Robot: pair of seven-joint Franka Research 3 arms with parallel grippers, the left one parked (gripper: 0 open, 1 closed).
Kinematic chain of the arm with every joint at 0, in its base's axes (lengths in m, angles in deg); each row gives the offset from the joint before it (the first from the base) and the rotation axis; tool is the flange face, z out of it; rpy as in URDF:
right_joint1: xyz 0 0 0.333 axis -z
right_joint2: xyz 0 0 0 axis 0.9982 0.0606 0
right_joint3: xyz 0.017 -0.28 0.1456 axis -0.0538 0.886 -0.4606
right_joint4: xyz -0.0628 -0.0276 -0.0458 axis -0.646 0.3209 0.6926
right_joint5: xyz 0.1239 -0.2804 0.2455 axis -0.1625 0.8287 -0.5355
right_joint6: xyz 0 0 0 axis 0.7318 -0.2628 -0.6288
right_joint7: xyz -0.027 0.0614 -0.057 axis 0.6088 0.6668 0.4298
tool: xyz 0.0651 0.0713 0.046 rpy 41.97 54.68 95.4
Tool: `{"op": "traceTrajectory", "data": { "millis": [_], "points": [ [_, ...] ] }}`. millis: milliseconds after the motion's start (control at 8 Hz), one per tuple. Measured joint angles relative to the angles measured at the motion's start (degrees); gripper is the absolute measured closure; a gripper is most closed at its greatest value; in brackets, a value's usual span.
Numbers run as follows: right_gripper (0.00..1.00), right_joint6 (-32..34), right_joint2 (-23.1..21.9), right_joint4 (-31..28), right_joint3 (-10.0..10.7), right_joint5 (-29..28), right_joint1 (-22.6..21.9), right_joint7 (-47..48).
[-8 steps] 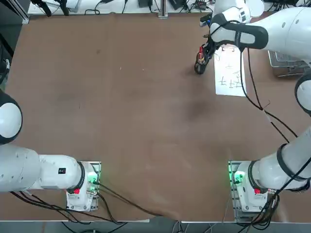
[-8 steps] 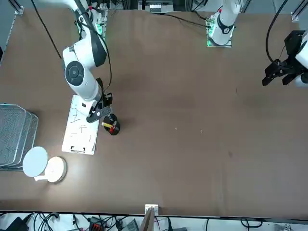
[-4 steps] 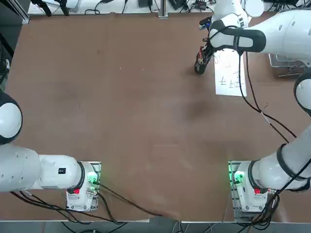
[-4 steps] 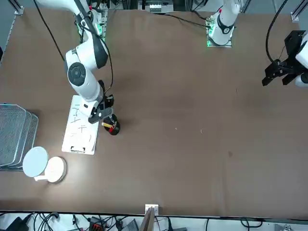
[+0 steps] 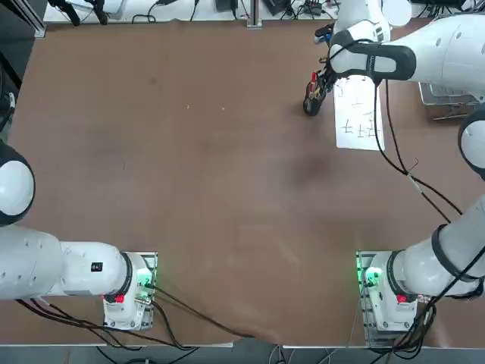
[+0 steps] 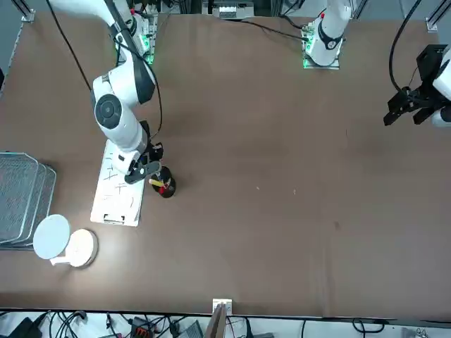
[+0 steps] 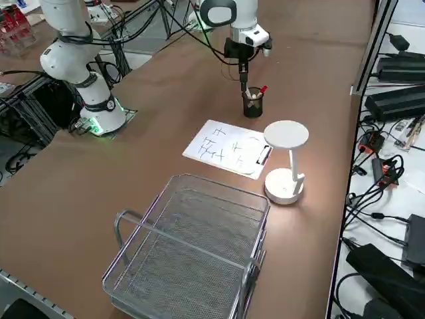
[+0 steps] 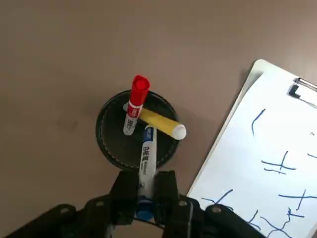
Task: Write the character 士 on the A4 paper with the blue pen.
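My right gripper (image 8: 144, 192) is shut on the blue pen (image 8: 146, 153), a white barrel with a blue cap end held between the fingers. The pen hangs upright with its lower part inside a black pen cup (image 8: 113, 145). In the right side view the gripper (image 7: 243, 65) sits directly above the cup (image 7: 252, 105). The A4 paper (image 8: 257, 163) lies beside the cup, clipped at one short edge (image 8: 301, 90), with several blue handwritten characters on it. From overhead, the gripper (image 5: 323, 79) is at the far right of the table, next to the paper (image 5: 358, 114).
A red-topped pen (image 8: 134, 104) and a yellow pen (image 8: 163, 124) lean in the cup. A white desk lamp (image 7: 285, 159) stands by the paper's clip end. A wire basket (image 7: 192, 246) sits beyond the paper at the table's right edge.
The right wrist has shifted only slightly above the cup. The blue pen has stayed in the gripper, and the paper and cup have not moved.
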Motion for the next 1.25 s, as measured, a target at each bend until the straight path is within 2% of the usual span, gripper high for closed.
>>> {"op": "traceTrajectory", "data": {
  "millis": [375, 1000, 1250],
  "points": [
    [0.79, -2.9, 1.6, 0.0, 0.2, 0.0, 0.1, 0.0],
    [0.78, -3.4, 3.7, 0.0, 0.3, 0.0, 0.1, 0.1],
    [0.45, -3.5, 3.8, 0.0, 1.2, 0.0, 0.1, 0.2]
  ]
}}
